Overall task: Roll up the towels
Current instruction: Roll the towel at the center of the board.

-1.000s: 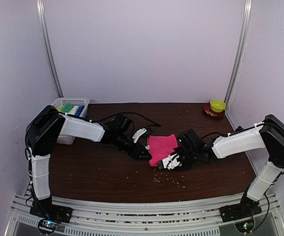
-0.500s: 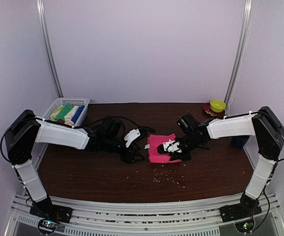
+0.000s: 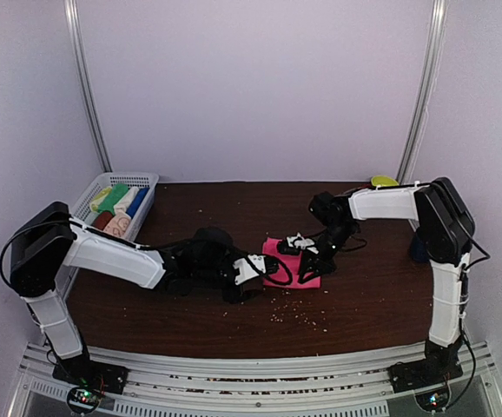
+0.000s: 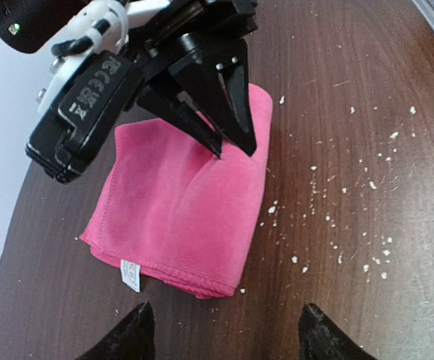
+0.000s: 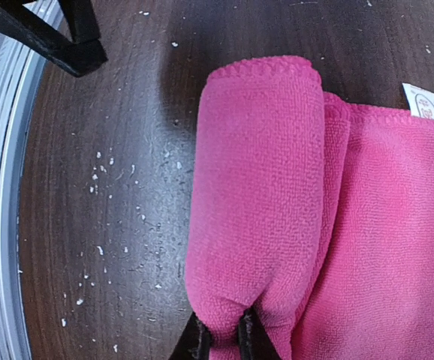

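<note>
A hot pink terry cloth towel (image 4: 179, 202) lies mid-table on the dark brown wooden tabletop (image 4: 352, 225), one edge rolled over into a thick fold. The right gripper (image 5: 223, 337) is pinched onto that roll's end. The left gripper (image 4: 228, 334) stands spread wide just short of the towel's hemmed side, apparently not touching it.
</note>
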Controlling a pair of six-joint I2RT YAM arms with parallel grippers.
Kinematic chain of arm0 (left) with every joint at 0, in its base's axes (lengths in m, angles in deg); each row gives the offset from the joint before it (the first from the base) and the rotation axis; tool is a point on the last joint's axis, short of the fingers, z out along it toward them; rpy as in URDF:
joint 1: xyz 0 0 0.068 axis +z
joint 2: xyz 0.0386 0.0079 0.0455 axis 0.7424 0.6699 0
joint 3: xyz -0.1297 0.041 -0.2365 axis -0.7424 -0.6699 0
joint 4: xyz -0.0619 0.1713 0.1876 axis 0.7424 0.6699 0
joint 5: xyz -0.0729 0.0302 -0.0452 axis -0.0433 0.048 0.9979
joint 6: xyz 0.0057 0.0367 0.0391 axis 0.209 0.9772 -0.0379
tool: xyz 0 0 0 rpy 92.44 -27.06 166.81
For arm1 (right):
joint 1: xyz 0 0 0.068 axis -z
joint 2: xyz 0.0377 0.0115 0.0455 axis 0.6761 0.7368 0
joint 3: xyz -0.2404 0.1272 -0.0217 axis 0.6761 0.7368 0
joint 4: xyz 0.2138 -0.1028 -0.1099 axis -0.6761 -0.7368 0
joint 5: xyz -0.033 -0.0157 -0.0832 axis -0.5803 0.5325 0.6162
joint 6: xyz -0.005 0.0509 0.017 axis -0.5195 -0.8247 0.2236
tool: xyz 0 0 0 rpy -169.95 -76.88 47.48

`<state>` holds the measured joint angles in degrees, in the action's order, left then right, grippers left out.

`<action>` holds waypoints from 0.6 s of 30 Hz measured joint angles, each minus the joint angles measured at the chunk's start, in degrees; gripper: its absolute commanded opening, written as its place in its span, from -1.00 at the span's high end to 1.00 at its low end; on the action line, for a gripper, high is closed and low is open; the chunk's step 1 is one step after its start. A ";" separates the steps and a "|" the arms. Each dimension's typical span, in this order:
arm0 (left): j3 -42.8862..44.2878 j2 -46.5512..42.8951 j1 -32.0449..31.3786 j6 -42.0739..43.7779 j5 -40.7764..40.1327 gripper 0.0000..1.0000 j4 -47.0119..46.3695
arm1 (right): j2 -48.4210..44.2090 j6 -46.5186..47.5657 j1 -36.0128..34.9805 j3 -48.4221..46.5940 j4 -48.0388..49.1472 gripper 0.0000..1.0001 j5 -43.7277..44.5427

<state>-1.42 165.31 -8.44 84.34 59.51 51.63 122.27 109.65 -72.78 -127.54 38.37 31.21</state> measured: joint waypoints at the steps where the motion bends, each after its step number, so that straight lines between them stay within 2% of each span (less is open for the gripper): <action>1: 0.17 0.50 -0.13 0.96 -0.81 -0.33 -0.59 | 0.70 0.00 0.02 -0.98 -1.38 0.77 -0.48; 12: 3.50 9.18 -2.51 8.79 -5.88 -0.34 -2.67 | 4.83 1.68 0.50 -5.73 -12.13 0.76 -4.24; 18: 2.91 9.75 -4.59 11.10 -9.70 -0.35 -6.54 | 5.20 2.10 0.57 -5.75 -14.40 0.76 -4.44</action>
<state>1.49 175.06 -13.03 95.44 49.81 45.09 127.47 111.75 -72.21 -133.28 23.97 26.77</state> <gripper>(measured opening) 0.670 0.122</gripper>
